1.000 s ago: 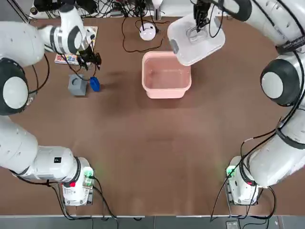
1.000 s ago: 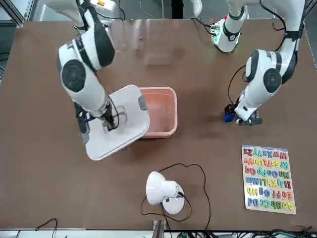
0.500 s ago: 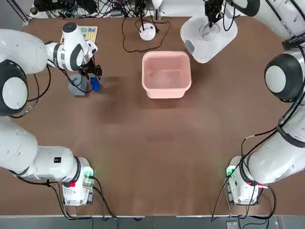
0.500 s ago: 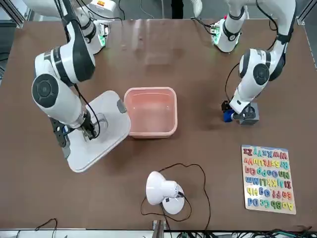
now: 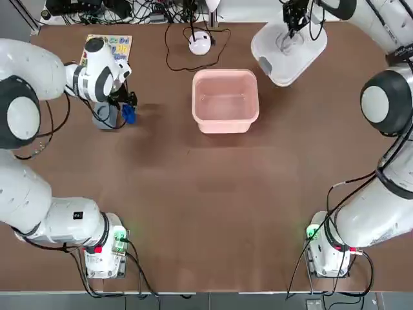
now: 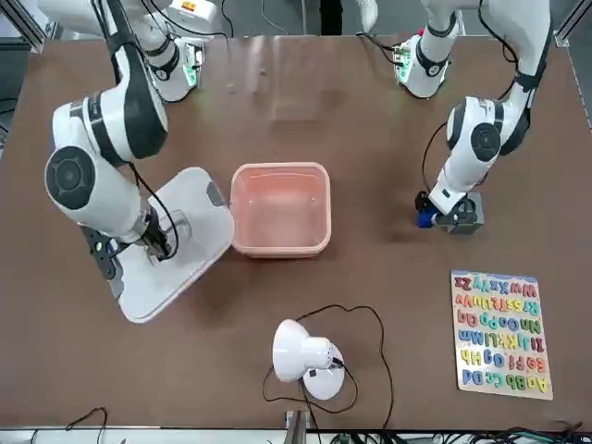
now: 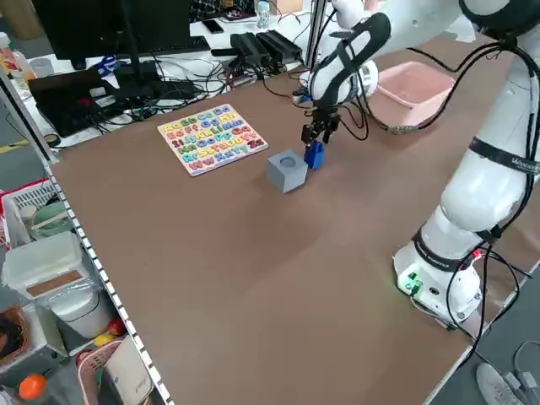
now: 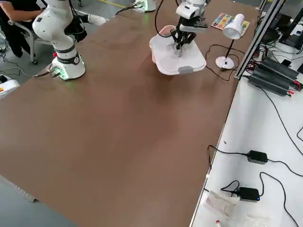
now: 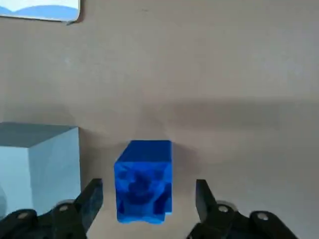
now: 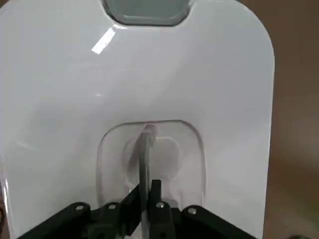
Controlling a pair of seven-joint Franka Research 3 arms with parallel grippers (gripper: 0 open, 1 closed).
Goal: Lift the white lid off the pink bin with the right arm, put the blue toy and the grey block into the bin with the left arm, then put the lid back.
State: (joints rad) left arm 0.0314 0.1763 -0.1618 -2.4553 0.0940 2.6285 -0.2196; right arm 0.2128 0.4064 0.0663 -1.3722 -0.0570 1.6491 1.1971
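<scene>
Since a second ago the right hand [image 5: 292, 20] has swung the white lid [image 5: 288, 50] off the pink bin [image 5: 225, 101] and out to the far right of the table [image 5: 213, 194], where it is still held up in the air. Fingers are pinched tight on the lid's clear handle. Meanwhile the left hand [image 9: 144, 201] dropped low over the blue toy [image 9: 143, 180], fingers spread wide on either side, not touching it. The grey block [image 9: 40, 159] sits just beside the toy. So we're at the toy pickup, I'd say: next it needs to close on the toy without nudging the block. Left arm is bent steeply, wrist pointing down.
</scene>
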